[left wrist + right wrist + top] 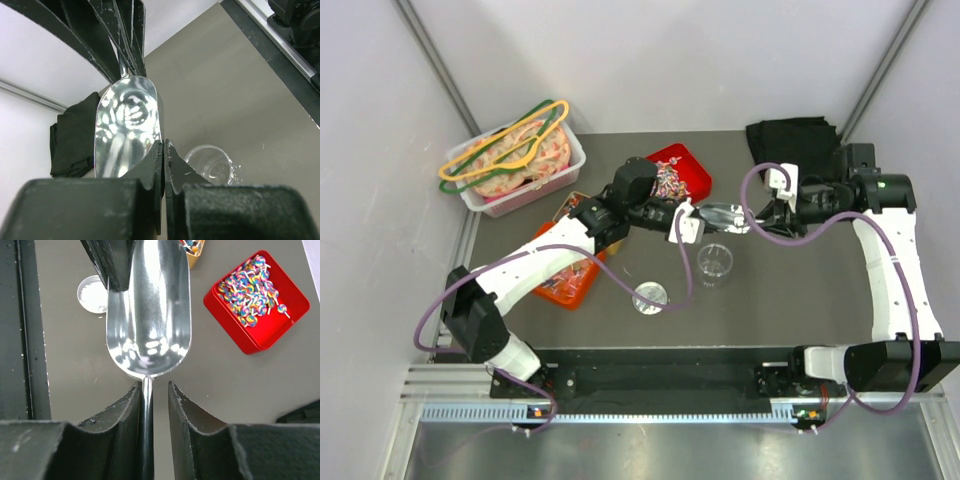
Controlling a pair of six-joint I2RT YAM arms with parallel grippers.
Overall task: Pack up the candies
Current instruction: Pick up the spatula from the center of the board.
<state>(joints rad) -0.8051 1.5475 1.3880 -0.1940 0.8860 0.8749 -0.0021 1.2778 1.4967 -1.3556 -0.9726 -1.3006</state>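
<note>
The candies (pixel 250 282) lie in a heap in a red tray (pixel 270 330) by the middle of the far edge of the bench (pixel 800 300); their wrappers are swirled in blue, pink, white and red, and no writing on them is large enough to read. Over the middle of the bench the 2 arms meet at a shiny metal scoop (pixel 150 315), which looks empty. The left pincer (pixel 164 150) has its fingers pressed almost together on the thin rim at the scoop's front. The right pincer (pixel 155 390) straddles the scoop's thin handle with its fingers a little apart, 1 finger against the handle and a gap on the other side.

Just toward the near edge from the scoop stands a clear plastic cup (pixel 715 265), upright and empty, and a small round dish of white bits lies on the bench to its left. An orange tray (pixel 570 285) sits toward the left edge, partly hidden under the left arm. A white basket (pixel 515 165) with yellow, green and orange hangers (pixel 520 135) fills the far left corner, and a folded black cloth (pixel 795 140) lies in the far right corner
</note>
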